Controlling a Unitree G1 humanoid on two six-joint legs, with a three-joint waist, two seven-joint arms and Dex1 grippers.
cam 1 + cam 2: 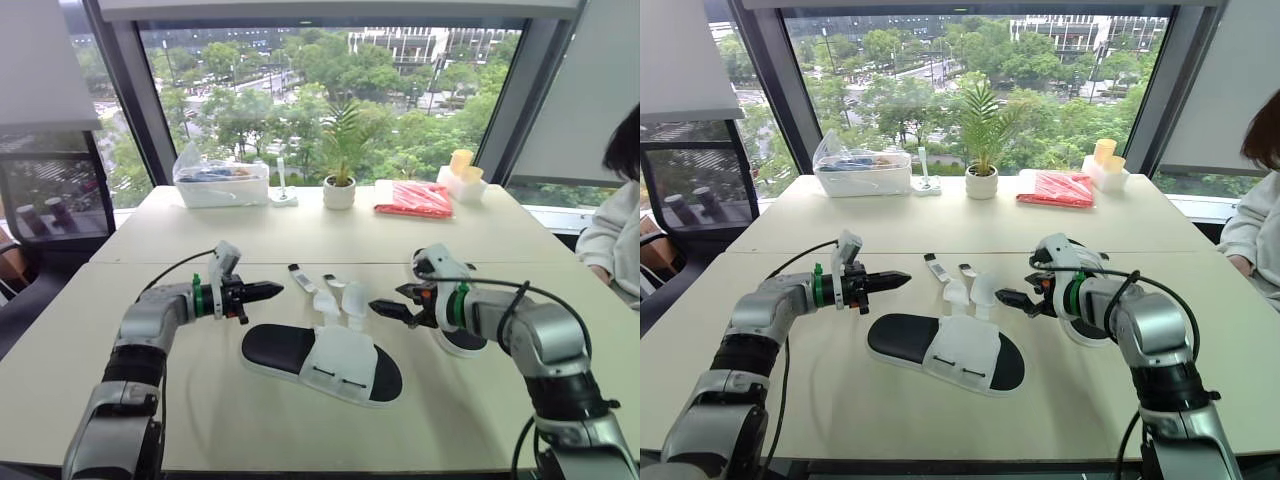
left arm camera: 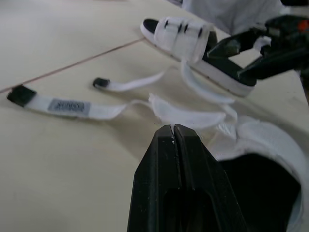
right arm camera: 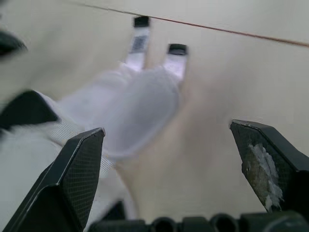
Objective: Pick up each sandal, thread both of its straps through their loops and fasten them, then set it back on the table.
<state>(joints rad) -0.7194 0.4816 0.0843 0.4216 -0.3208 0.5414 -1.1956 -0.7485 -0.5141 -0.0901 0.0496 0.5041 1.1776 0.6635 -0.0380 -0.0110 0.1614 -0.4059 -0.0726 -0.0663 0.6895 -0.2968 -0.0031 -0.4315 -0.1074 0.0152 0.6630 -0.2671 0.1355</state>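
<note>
A black-soled sandal (image 1: 320,362) with a white upper lies mid-table, its two white straps (image 1: 300,275) loose and spread out on the table beyond it. A second sandal (image 2: 188,34), straps across its upper, rests partly hidden under my right forearm (image 1: 462,342). My left gripper (image 1: 270,291) hovers shut and holding nothing, left of the loose straps, pointing at them. At the right of the straps, my right gripper (image 1: 385,309) is open, just above the table; the wrist view shows its fingers (image 3: 79,164) wide apart with the white flaps (image 3: 140,106) ahead.
Along the far edge stand a clear plastic bag of items (image 1: 220,182), a small potted plant (image 1: 339,190), a red packet (image 1: 413,198) and yellow cups (image 1: 461,165). A person in white (image 1: 615,235) sits at the right. A seam (image 1: 150,263) crosses the table.
</note>
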